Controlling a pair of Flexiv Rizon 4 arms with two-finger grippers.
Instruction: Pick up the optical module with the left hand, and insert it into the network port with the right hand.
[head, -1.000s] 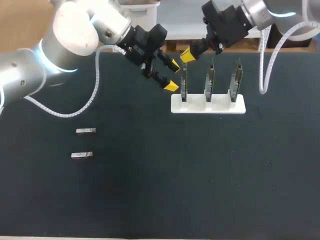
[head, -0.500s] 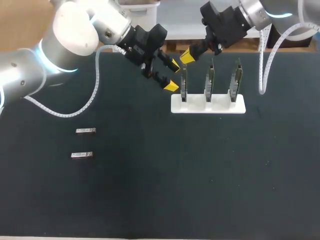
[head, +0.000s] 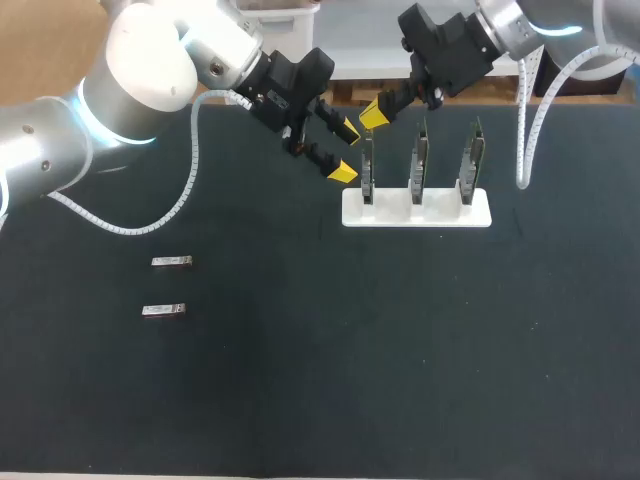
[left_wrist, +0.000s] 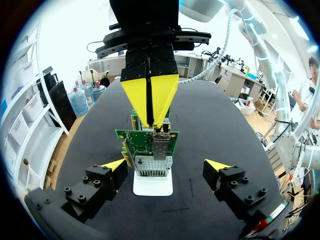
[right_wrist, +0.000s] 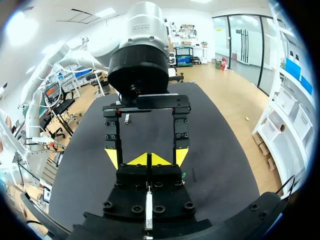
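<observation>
One small metal piece (left_wrist: 161, 131), likely a module, sits at the mouth of the port (left_wrist: 154, 150) on the card (left_wrist: 134, 137) at the white stand's (head: 445, 215) left end, its long axis running straight into that port. Our right claw (head: 375, 112), tips pressed together, hangs directly over it; whether the tips pinch the piece or only touch it we cannot tell, since they hide its end. Our left claw (head: 346, 151) is spread wide just left of the stand, gripping nothing. Well left of the stand, nearer our left arm, the back module (head: 171, 261) and front module (head: 163, 310) lie flat.
</observation>
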